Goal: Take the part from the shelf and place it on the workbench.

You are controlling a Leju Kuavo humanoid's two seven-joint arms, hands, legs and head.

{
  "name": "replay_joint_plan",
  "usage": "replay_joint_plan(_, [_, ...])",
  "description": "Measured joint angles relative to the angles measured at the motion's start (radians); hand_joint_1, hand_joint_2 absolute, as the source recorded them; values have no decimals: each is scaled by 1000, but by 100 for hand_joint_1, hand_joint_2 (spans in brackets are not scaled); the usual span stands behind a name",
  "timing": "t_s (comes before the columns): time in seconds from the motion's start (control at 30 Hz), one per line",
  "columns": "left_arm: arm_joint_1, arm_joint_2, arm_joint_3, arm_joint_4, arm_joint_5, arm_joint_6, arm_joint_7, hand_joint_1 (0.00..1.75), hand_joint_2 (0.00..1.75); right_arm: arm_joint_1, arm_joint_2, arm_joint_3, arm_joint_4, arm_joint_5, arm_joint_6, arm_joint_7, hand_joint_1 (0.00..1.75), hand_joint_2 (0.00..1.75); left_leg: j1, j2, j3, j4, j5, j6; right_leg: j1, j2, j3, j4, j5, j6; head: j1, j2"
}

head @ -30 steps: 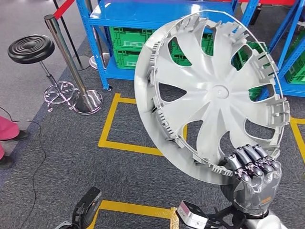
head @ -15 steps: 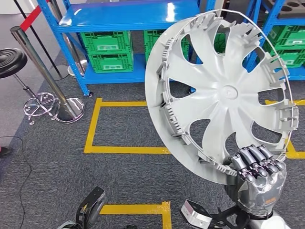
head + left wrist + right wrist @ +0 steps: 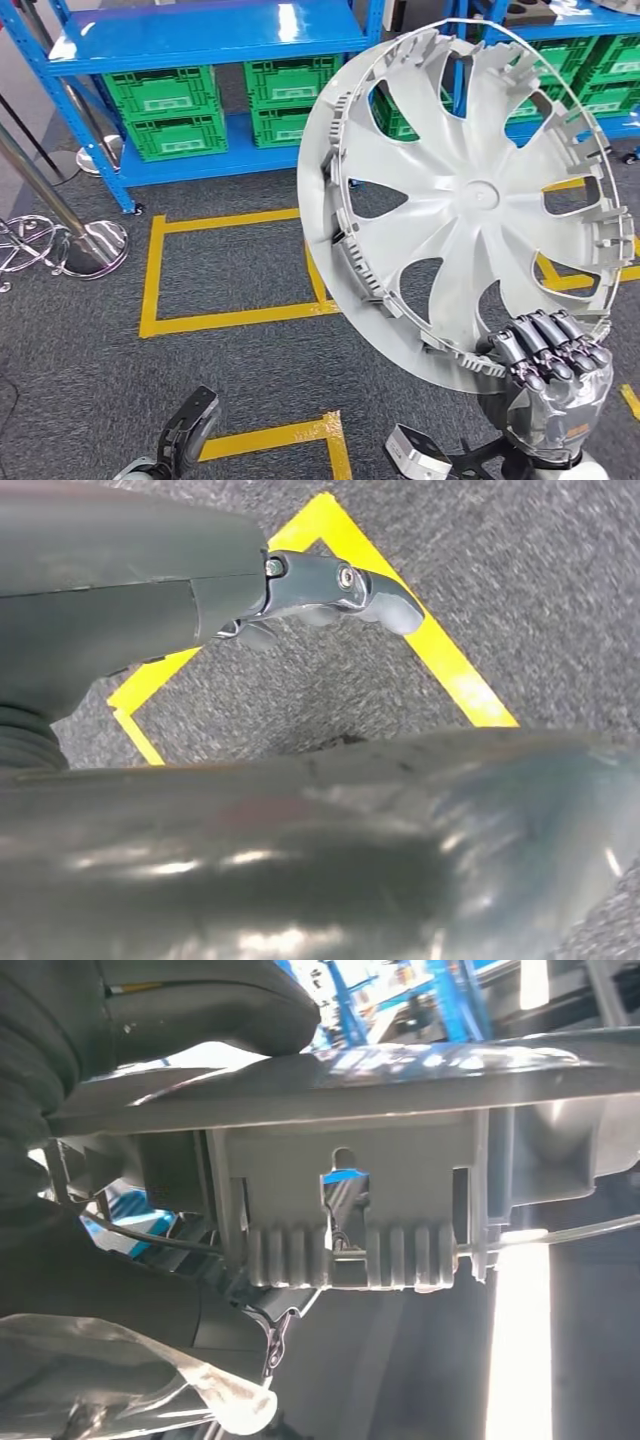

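The part is a large silver-grey wheel cover [image 3: 468, 200] with curved spokes and a wire ring round its clipped rim. It stands nearly upright in front of me, its inner side towards the head view. My right hand [image 3: 555, 385] grips its lower rim, fingers curled over the edge. In the right wrist view the ribbed rim clip [image 3: 347, 1250] lies close, with my thumb [image 3: 211, 1010] pressed on the cover. My left hand [image 3: 185, 435] hangs low at my side with nothing in it, a finger [image 3: 340, 585] stretched out over the carpet.
A blue shelf [image 3: 196, 35] with several green crates [image 3: 166, 110] stands ahead, more racks behind the cover. Yellow tape lines [image 3: 226, 320] mark boxes on the grey carpet. A chrome barrier post base [image 3: 87, 250] sits at the far left.
The whole picture has slid left as I turn right: stool and post leave at the left, the shelf comes more into view. The cover stays in my right hand.
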Motion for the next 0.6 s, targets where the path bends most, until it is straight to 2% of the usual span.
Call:
replay_joint_plan(0.03, [-1,-3,1,2,-1,-1,0,0,0,3,0,-2,0,0,0,0,175,175,0,12,0,1,0,-1,0,-6,32,-47,25,0,0,0])
replay_joint_plan(0.07, [-2,-5,2,3,-2,-2,0,0,0,5,0,-3,0,0,0,0,175,175,0,23,0,2,1,-3,1,-21,80,-123,57,-2,0,0])
replay_joint_plan(0.13, [-3,-9,3,5,-3,-3,0,0,0,5,0,-7,-1,0,0,0,175,175,-5,42,-1,5,1,-11,6,-56,158,-257,96,-12,-1,0])
replay_joint_plan(0.17, [-4,-9,4,6,-4,-3,-1,0,0,6,0,-9,-2,0,0,0,175,175,-8,50,-1,7,2,-16,8,-65,174,-287,103,-18,-1,0])
replay_joint_plan(0.2, [-5,-10,4,7,-4,-3,-1,0,0,7,0,-11,-2,0,0,0,175,175,-10,58,-2,8,3,-21,10,-62,173,-292,103,-23,-2,0])
replay_joint_plan(0.23, [-6,-10,4,8,-5,-3,-1,0,0,8,0,-12,-3,0,0,0,175,175,-9,67,-2,8,5,-27,9,-50,168,-291,108,-29,-2,0])
replay_joint_plan(0.27, [-8,-10,4,9,-8,-6,-1,0,0,10,0,-14,-4,0,0,-1,175,175,-7,65,-3,11,2,-33,8,-41,167,-292,112,-35,-2,0])
replay_joint_plan(0.33, [-12,-10,4,10,-21,-22,-2,0,0,11,1,-19,-5,0,0,-6,175,175,-3,28,-18,55,-34,-44,3,-23,165,-295,120,-48,-4,0])
replay_joint_plan(0.4, [-16,-7,4,18,-32,-52,-6,0,0,12,3,-23,-6,0,0,-15,175,175,-1,-19,-65,178,-106,-50,1,-5,163,-295,126,-55,-5,0])
replay_joint_plan(0.43, [-18,-5,5,26,-35,-67,-12,0,0,13,4,-26,-6,0,0,-20,175,175,-1,-28,-92,247,-137,-51,2,7,161,-294,127,-57,-6,0])
replay_joint_plan(0.47, [-21,-4,7,37,-39,-81,-19,0,0,16,5,-29,-6,0,0,-25,175,175,-1,-32,-110,294,-151,-51,3,19,160,-293,128,-58,-6,0])
replay_joint_plan(0.5, [-25,-4,9,49,-44,-92,-27,0,0,19,7,-32,-6,0,0,-31,175,175,-1,-34,-112,305,-145,-49,3,32,159,-292,128,-58,-6,0])
replay_joint_plan(0.53, [-31,-5,11,59,-49,-99,-33,0,0,23,8,-36,-6,0,0,-36,175,175,-1,-37,-95,274,-119,-46,4,45,159,-290,129,-58,-6,0])
replay_joint_plan(0.57, [-36,-6,14,69,-52,-103,-37,0,0,25,9,-40,-6,0,0,-41,175,175,-1,-47,-64,209,-80,-42,4,58,159,-288,129,-57,-6,0])
replay_joint_plan(0.6, [-41,-6,18,78,-55,-106,-40,0,0,27,11,-44,-6,0,0,-44,175,175,0,-72,-30,139,-49,-35,3,70,158,-286,129,-56,-5,0])
